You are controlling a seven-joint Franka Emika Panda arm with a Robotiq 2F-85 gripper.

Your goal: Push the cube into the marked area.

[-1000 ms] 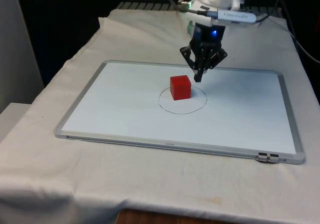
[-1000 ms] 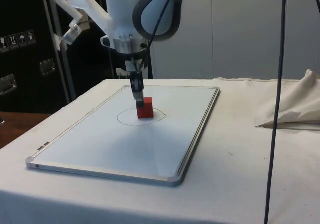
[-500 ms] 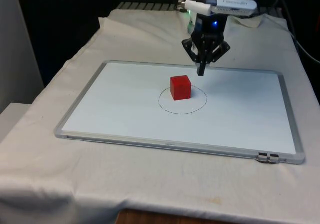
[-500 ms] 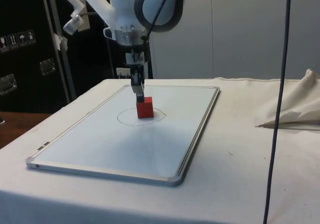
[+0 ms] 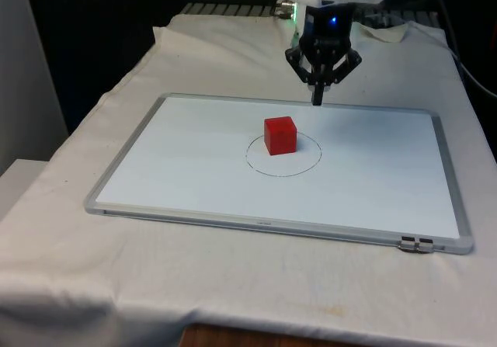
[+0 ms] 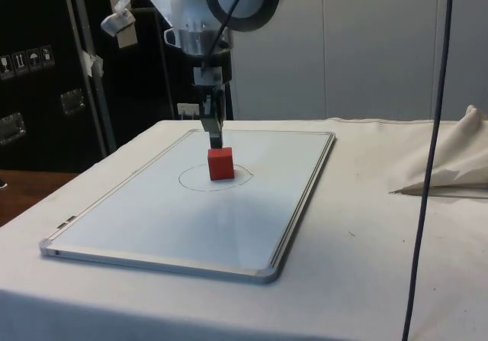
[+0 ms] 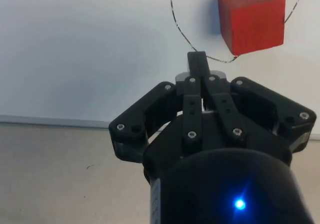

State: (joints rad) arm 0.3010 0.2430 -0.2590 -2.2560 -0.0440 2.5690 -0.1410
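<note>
A red cube (image 5: 279,135) (image 6: 221,163) (image 7: 251,16) rests on the whiteboard (image 5: 194,168), inside the drawn circle (image 5: 283,168) near its far rim. My black gripper (image 5: 318,98) (image 6: 216,142) (image 7: 196,59) hangs above the board behind the cube, towards the robot and clear of it. Its fingers are pressed together with nothing between them. In the wrist view the cube lies ahead of the fingertips, just inside the circle line (image 7: 172,13).
The whiteboard (image 6: 152,219) has a silver frame and lies on the white cloth. A crumpled fold of cloth (image 6: 450,165) lies at the side view's right. A dark cable (image 6: 427,158) hangs down in front of the side camera.
The gripper has risen and drawn back from the cube towards the robot. The cube has stayed in place inside the circle.
</note>
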